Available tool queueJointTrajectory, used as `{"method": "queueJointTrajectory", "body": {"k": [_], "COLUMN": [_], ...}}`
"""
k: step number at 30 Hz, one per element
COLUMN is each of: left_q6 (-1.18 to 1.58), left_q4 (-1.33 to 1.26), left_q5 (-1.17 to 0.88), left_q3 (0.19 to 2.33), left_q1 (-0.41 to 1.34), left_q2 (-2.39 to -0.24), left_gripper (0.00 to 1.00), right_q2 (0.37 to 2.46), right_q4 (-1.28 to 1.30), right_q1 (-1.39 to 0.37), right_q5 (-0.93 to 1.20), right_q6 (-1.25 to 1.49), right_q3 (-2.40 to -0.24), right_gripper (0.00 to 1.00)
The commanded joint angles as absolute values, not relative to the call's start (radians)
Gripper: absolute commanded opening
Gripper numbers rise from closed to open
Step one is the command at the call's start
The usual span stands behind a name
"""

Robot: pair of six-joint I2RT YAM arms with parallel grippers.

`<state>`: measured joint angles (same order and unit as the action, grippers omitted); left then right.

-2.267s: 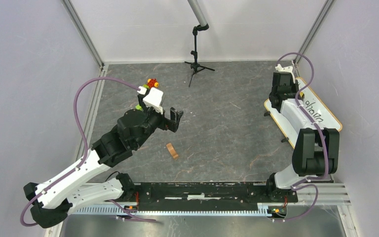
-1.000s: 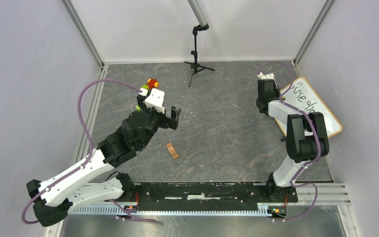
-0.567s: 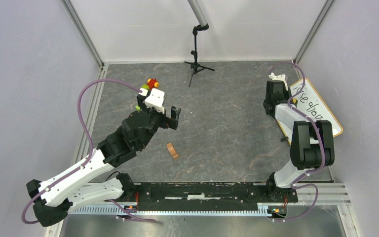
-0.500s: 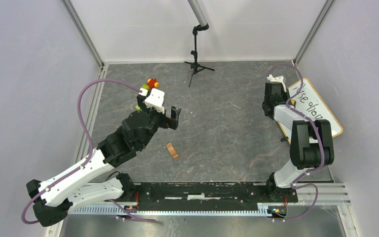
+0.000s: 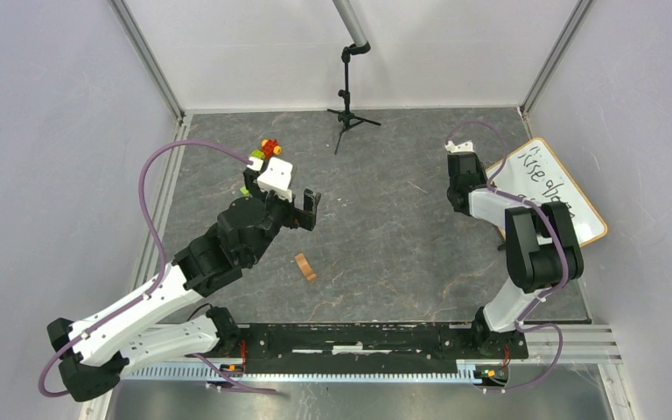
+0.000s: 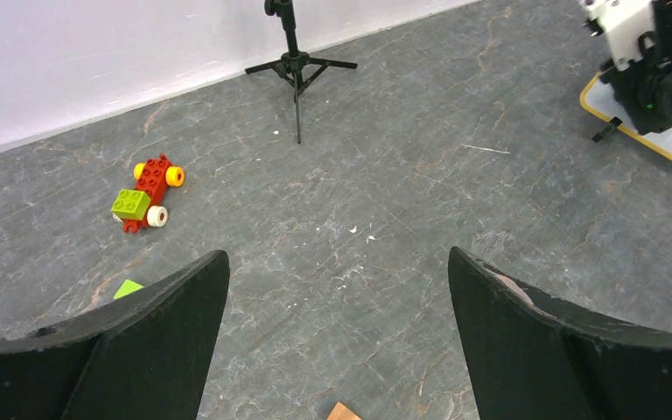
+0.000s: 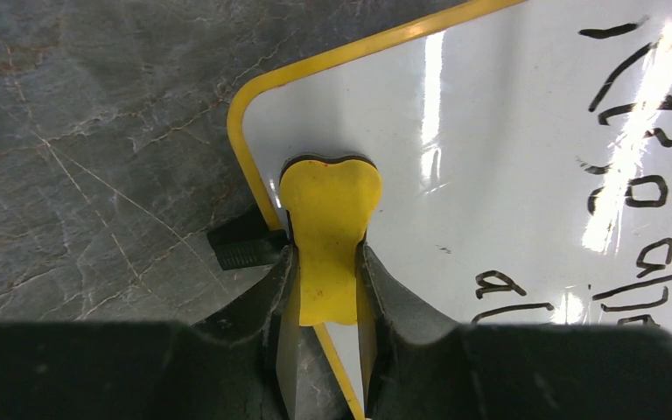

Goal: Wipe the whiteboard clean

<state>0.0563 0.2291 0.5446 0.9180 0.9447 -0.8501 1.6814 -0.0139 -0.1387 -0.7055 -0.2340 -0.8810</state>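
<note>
Dark marker handwriting [image 5: 544, 178] on the whiteboard [image 5: 580, 217], two slanted lines in the top view. First line seems to read "rse" after an unclear lead letter; second line too small to read. Right wrist view: same handwriting [image 7: 627, 114], loose strokes, one lowercase "a", one "o"-like loop, no whole word readable.

Lab cell: white panel walls [image 5: 437, 52], aluminium posts [image 5: 144, 57], tripod [image 5: 347, 105]

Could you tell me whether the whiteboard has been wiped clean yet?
Not clean: dark handwriting shows on the whiteboard in two views.
</note>
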Motion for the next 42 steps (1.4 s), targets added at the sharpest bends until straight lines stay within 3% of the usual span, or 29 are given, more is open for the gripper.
{"method": "queueJointTrajectory", "body": {"k": [1, 8, 16, 31, 42], "left_q6": [0.032, 0.030, 0.018, 0.014, 0.025], "left_q4": [0.181, 0.176, 0.169, 0.166, 0.169], "left_q5": [0.549, 0.557, 0.577, 0.588, 0.575], "left_q3": [0.918, 0.913, 0.910, 0.907, 0.908], "left_q1": [0.950, 0.970, 0.995, 0.996, 0.997], "left_q2": [-0.832, -0.825, -0.816, -0.817, -0.815], "left_gripper": [1.00, 1.00, 1.00, 1.00, 1.00], "right_q2": [1.530, 1.362, 1.391, 1.611, 1.304], "right_q4": [-0.062, -0.133, -0.152, -0.172, -0.159], "right_q1": [-0.091, -0.006, 0.087, -0.107, -0.018], "right_q5": [-0.736, -0.823, -0.795, -0.628, -0.790], "right_q6": [-0.196, -0.231, -0.255, -0.209, -0.137], "right_q3": [-0.844, -0.729, -0.691, -0.745, -0.626], "right_gripper": [0.21, 0.21, 0.21, 0.20, 0.20]}}
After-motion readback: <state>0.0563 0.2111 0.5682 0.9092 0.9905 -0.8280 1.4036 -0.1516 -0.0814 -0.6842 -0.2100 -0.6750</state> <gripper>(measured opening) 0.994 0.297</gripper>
